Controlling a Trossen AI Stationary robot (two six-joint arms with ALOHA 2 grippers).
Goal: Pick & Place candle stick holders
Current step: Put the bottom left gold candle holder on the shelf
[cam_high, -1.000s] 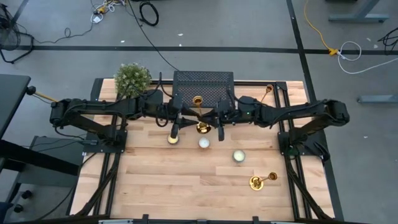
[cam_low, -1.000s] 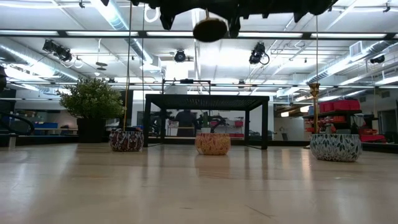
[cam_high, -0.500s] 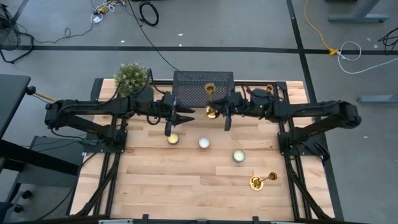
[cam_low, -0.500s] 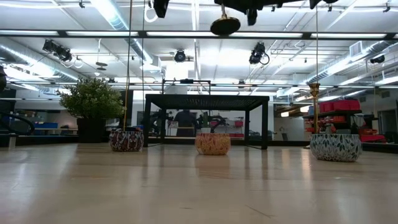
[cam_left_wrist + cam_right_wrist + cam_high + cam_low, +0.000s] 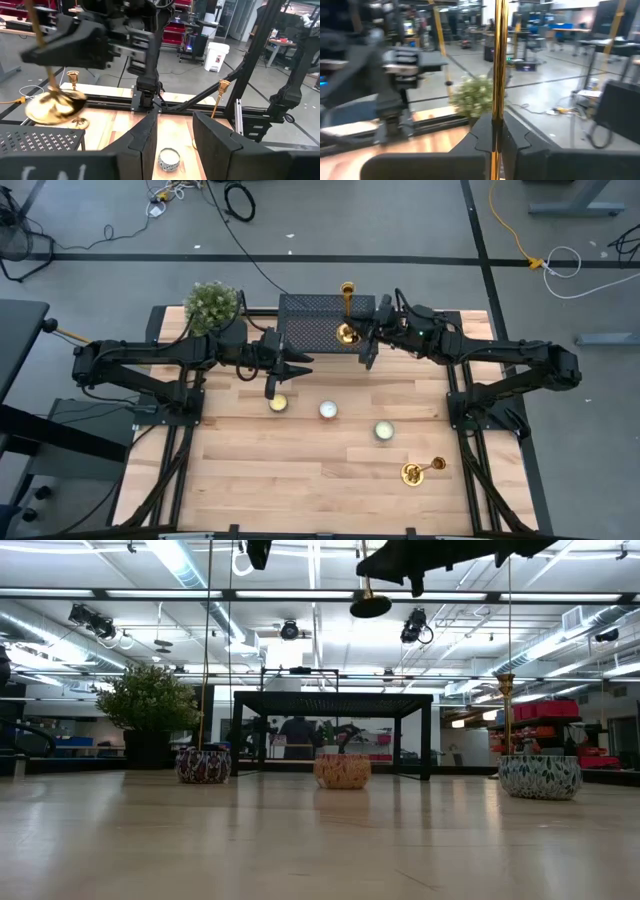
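High view, right gripper point(image 5: 366, 340) clamping candle stick holder point(image 5: 347, 330)

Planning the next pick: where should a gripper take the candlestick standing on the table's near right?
By its thin stem, from the side. The candlestick stands upright on its base, so the stem is exposed between base and cup; the fingers should close across it.

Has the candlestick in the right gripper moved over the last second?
Yes. The right gripper has carried the candlestick away from the candle bowls, and it now hangs over the black mesh stand at the table's far edge.
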